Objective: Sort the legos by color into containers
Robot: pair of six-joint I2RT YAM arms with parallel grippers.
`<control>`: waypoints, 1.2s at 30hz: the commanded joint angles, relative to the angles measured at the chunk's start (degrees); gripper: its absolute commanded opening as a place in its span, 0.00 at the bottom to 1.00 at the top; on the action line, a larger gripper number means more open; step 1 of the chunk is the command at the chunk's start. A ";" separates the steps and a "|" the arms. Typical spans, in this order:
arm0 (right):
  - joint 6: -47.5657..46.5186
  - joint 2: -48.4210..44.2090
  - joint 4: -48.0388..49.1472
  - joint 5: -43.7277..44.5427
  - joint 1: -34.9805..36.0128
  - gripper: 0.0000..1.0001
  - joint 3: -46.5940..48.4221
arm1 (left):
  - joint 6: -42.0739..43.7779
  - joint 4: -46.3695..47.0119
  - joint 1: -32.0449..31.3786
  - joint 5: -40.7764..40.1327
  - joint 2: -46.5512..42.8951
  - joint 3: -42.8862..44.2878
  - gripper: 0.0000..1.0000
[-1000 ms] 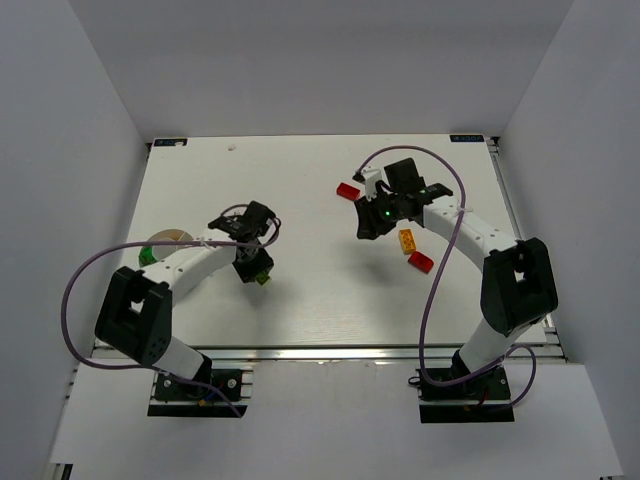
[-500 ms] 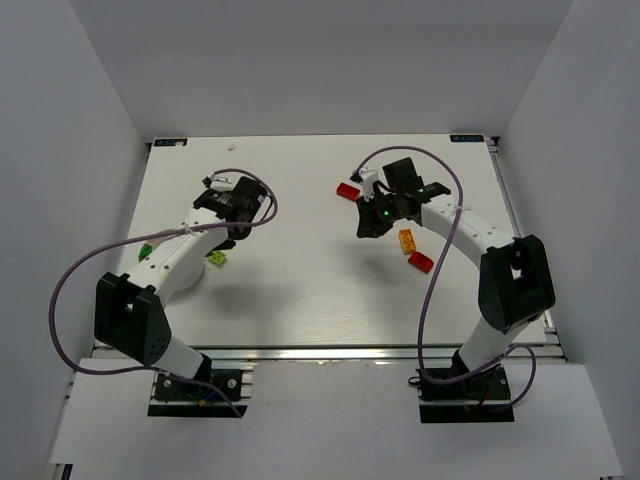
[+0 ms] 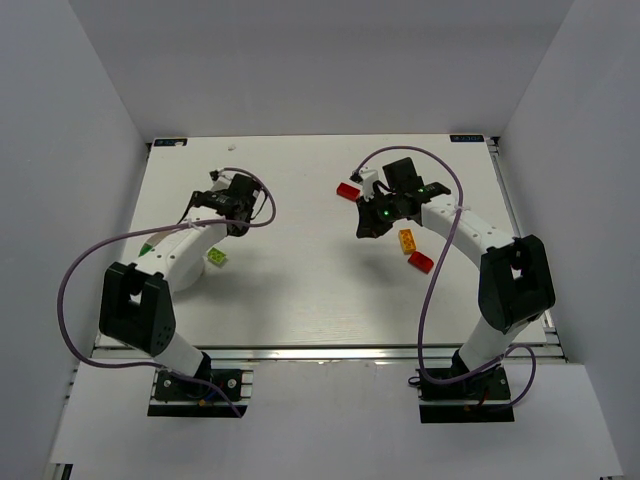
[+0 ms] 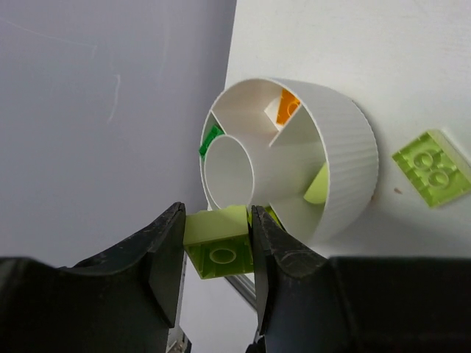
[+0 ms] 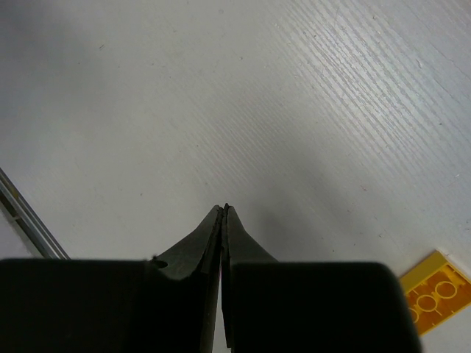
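**Left gripper has a lime brick at the dish; right gripper closed on nothing**

Your left gripper (image 4: 217,243) has its jaws parted only by the width of a lime brick (image 4: 219,250), which they pinch between them. In the left wrist view that brick sits at 7 o'clock of the dish (image 4: 346,169), over its rim.

The dish's compartments hold an orange brick (image 4: 287,107) at 12 o'clock, a green brick (image 4: 210,140) at 9 o'clock and a lime piece (image 4: 318,187) at 4 o'clock. A loose lime brick (image 4: 434,165) lies on the table just beside the dish's wall at 3 o'clock. From above, your left arm covers most of the dish.

Your right gripper (image 5: 223,213) has its jaws pressed together with nothing between them, and it hangs over bare table. A yellow brick (image 5: 430,294) lies at 4 o'clock in its wrist view. From above, one red brick (image 3: 347,190) lies at the gripper's 11 o'clock and another red one (image 3: 421,262) at 4 o'clock.

The table (image 3: 300,300) is white with a faint grain, and plain white walls (image 3: 80,150) enclose it. Purple cables (image 3: 70,290) loop beside both arms.
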 commanded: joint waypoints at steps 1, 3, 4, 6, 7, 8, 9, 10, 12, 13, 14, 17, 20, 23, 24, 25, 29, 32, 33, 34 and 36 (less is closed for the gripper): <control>-0.09 -1.21 -0.22 -1.42 0.10 0.05 0.82 | 4.69 6.32 1.17 -3.57 1.31 -0.63 0.00; 0.00 -1.21 -0.13 -1.42 0.19 0.05 0.73 | 5.74 8.42 1.43 -3.67 2.28 -0.63 0.00; 0.00 -1.30 -0.13 -1.42 0.11 0.05 0.73 | 6.09 8.96 1.52 -3.49 2.45 -0.63 0.00; 0.00 -1.30 -0.05 -1.50 0.10 0.05 0.82 | 6.71 9.84 1.87 -3.40 3.33 -0.63 0.00; 0.09 -1.30 -0.05 -1.50 0.10 0.06 0.73 | 6.80 10.10 2.13 -3.14 3.60 -0.63 0.00; 0.09 -1.30 0.04 -1.50 0.19 0.06 0.73 | 6.97 10.37 2.48 -2.96 3.77 -0.63 0.00; 0.18 -1.47 0.04 -1.50 0.11 0.06 0.56 | 7.41 10.98 2.66 -2.87 4.12 -0.81 0.00; 0.18 -1.47 0.13 -1.50 0.19 0.06 0.47 | 7.59 11.24 2.84 -2.79 4.13 -0.81 0.00; 0.18 -1.47 0.13 -1.59 0.19 0.06 0.38 | 8.03 12.04 3.36 -2.61 4.39 -0.98 0.03; 0.18 -1.47 0.13 -1.59 0.11 0.06 0.38 | 8.12 12.21 3.54 -2.44 4.56 -0.90 0.06; 0.09 -1.39 0.13 -1.59 0.19 0.06 0.21 | 8.21 12.47 3.80 -2.26 4.57 -0.90 0.08; 0.18 -1.47 0.13 -1.68 0.11 0.06 0.38 | 8.21 12.92 4.33 -2.08 4.83 -1.51 0.17; 0.18 -1.47 0.13 -1.68 0.11 0.06 0.29 | 7.86 13.18 4.77 -1.65 4.83 -2.56 0.25; 0.09 -1.39 0.04 -1.77 0.10 0.07 0.29 | 7.33 13.36 4.95 -1.29 4.65 -3.36 0.33; 0.26 -1.47 0.13 -1.77 0.10 0.07 0.29 | 7.24 13.27 5.04 -1.21 4.74 -3.53 0.35; 0.18 -1.39 0.13 -1.77 0.10 0.07 0.20 | 7.07 13.27 5.21 -1.20 4.74 -3.79 0.37; 0.18 -1.39 0.04 -1.77 0.11 0.07 0.29 | 6.10 13.09 5.30 -0.68 4.74 -4.15 0.44; 0.18 -1.47 -0.05 -1.68 0.19 0.07 0.20 | 5.75 13.18 5.30 -0.24 4.74 -4.24 0.48; 0.18 -1.56 0.04 -1.68 0.19 0.07 0.12 | 5.66 13.27 5.30 -0.06 4.74 -4.24 0.53; 0.27 -1.48 0.04 -1.68 0.19 0.07 0.12 | 5.57 13.09 5.30 0.03 4.74 -4.32 0.55; 0.18 -1.65 0.04 -1.68 0.19 0.07 0.12 | 5.31 13.09 5.30 0.11 4.92 -4.41 0.59</control>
